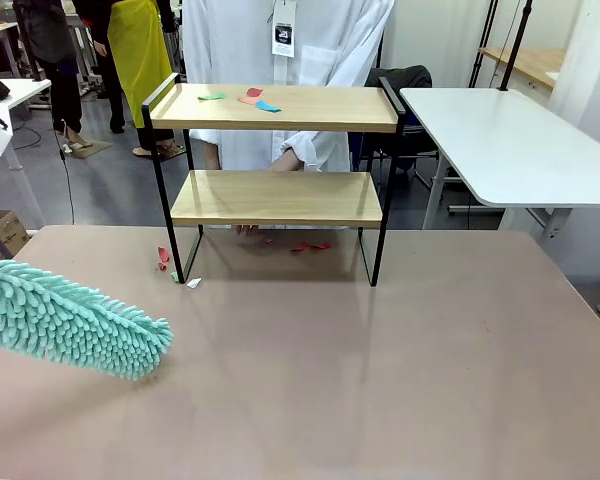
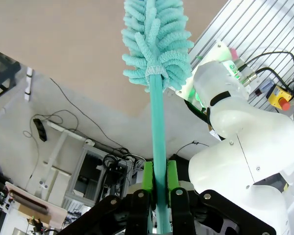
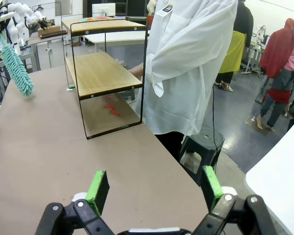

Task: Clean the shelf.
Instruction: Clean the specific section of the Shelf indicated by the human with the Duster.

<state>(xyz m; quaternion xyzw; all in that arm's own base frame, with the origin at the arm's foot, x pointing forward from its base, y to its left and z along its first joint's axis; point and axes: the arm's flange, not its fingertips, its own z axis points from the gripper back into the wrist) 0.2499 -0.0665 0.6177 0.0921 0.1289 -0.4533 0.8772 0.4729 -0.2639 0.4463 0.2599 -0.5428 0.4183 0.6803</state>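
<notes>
The shelf point(image 1: 275, 198) stands at the far middle of the brown table, two wooden boards in a black frame. Green, red and blue paper scraps point(image 1: 252, 97) lie on its top board. More red scraps point(image 1: 310, 245) lie on the table under it and by its left leg. A teal fluffy duster point(image 1: 75, 322) hovers low over the table at the left. My left gripper point(image 2: 159, 172) is shut on the duster's handle point(image 2: 157, 127). My right gripper point(image 3: 154, 188) is open and holds nothing, over the table's edge well away from the shelf point(image 3: 105, 73).
A person in a white coat point(image 1: 290, 60) stands right behind the shelf, with one hand point(image 1: 286, 159) at the lower board. A white table point(image 1: 510, 140) is at the back right. A cardboard box point(image 1: 2, 230) sits on the floor at the left.
</notes>
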